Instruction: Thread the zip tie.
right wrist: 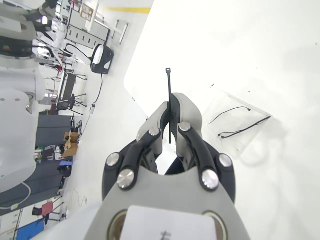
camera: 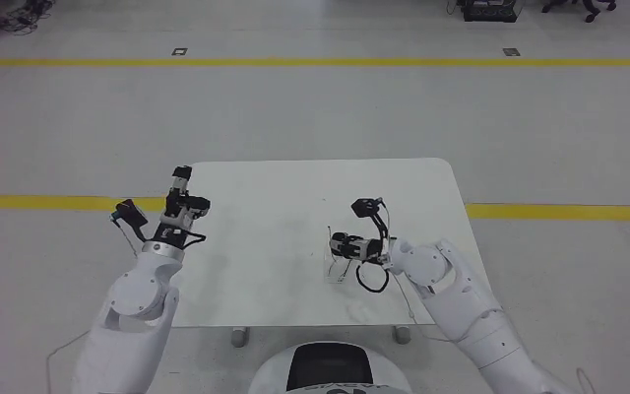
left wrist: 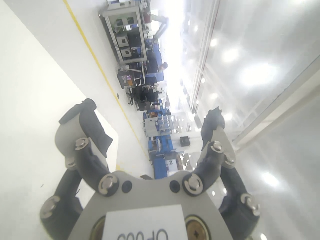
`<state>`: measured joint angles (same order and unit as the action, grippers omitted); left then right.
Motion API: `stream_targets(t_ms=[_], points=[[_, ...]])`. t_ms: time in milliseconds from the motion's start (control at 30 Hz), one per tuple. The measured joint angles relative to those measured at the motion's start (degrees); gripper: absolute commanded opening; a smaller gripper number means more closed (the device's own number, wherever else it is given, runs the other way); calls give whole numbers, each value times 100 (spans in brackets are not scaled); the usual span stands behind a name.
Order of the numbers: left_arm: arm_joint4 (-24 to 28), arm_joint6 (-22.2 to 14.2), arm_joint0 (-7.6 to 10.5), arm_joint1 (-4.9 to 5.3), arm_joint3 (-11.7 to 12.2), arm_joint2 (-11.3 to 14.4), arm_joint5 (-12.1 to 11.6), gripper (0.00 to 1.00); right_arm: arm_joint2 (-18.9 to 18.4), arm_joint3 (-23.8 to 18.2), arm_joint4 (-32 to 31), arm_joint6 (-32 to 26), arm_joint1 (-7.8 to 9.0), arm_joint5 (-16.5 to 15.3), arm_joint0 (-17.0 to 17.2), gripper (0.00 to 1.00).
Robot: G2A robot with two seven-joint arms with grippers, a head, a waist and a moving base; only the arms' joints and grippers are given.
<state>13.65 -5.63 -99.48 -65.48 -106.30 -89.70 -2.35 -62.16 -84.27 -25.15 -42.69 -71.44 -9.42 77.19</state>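
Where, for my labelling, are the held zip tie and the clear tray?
zip tie [right wrist: 168,83], right wrist view, strap just below its head.
clear tray [right wrist: 246,142], right wrist view, bare floor.

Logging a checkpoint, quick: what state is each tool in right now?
Left tool: open, holding nothing.
Right tool: closed on a black zip tie.

No full txt legible. White label [left wrist: 147,222] on left gripper [left wrist: 150,111] base: print cut off at edge. Second label [right wrist: 170,226] on right gripper [right wrist: 172,103] base: fragment only. Tiny one-letter sign [left wrist: 170,162] in bkgd beyond left gripper.
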Motion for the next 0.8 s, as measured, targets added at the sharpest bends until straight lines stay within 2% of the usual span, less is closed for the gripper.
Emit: stream_targets(t_ms=[100, 167, 233, 467, 567, 733, 800], points=[[-582, -337, -72, 17, -234, 221, -7, 100, -34, -12, 223, 197, -11, 182, 47, 0], [-761, -541, -93, 17, -330, 373, -190, 100, -36, -8, 388, 275, -21, 249, 63, 0], [-762, -569, -96, 16, -310, 396, -257, 100, -33, -6, 412, 279, -22, 253, 63, 0], [-834, -622, -71, 17, -289, 443, -263, 100, -33, -5, 403, 281, -22, 251, 65, 0], [-1251, -924, -22, 29, -235, 655, -433, 100, -27, 19, 494, 506, -33, 309, 120, 0], [-2333, -1413, 84, 58, -172, 1109, -566, 100, -90, 116, 845, 811, -49, 377, 158, 0], [-2477, -1578, 110, 63, -167, 1220, -697, 100, -100, 132, 882, 817, -49, 378, 157, 0]])
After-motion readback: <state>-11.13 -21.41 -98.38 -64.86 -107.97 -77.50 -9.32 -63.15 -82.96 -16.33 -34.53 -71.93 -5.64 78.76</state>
